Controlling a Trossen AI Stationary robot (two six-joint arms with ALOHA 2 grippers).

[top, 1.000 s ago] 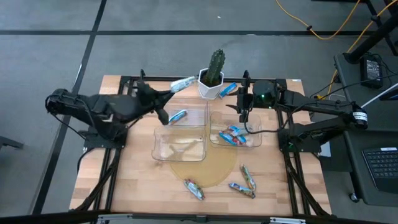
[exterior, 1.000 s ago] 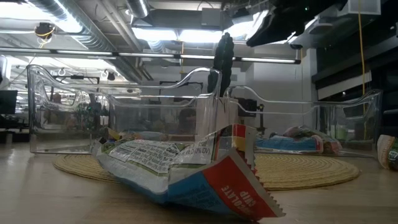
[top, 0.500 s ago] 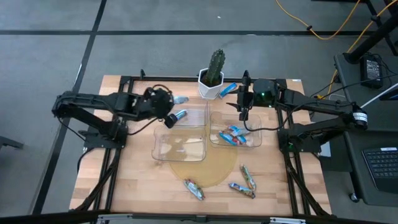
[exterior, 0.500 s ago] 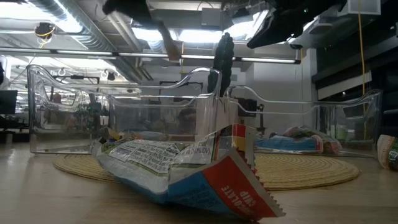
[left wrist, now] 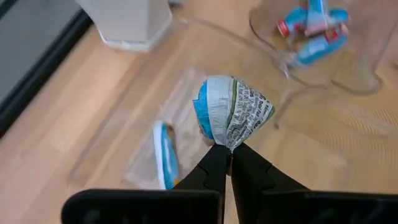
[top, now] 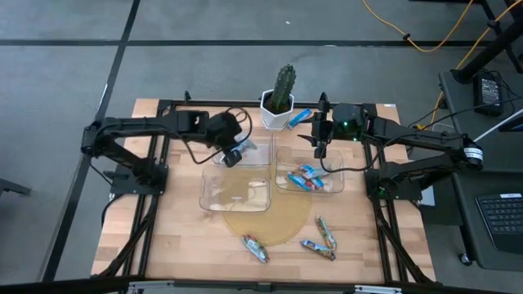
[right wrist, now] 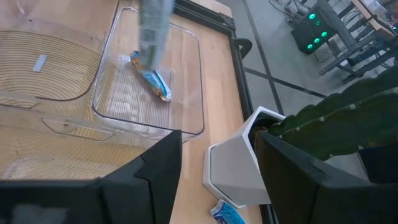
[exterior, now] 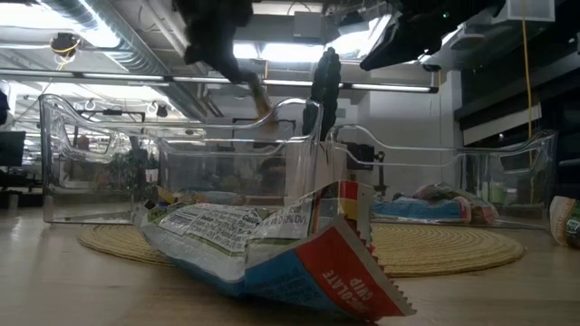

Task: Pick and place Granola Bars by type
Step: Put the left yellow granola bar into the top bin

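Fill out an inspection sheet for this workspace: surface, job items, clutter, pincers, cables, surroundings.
Surface: wooden table with a round woven mat.
Job's things: one granola bar in the left bin, several in the right bin, three loose bars at the front, one by the planter.
Clutter: potted cactus.
Pincers: left pincer shut on a silver-blue bar above the left bin; right pincer open, waiting over the right bin's back edge.
Cables: yellow cable on the floor.
Surroundings: keyboard at right.

Silver-blue bar (left wrist: 230, 115), white pot (top: 276, 114), green cactus (top: 284, 84)
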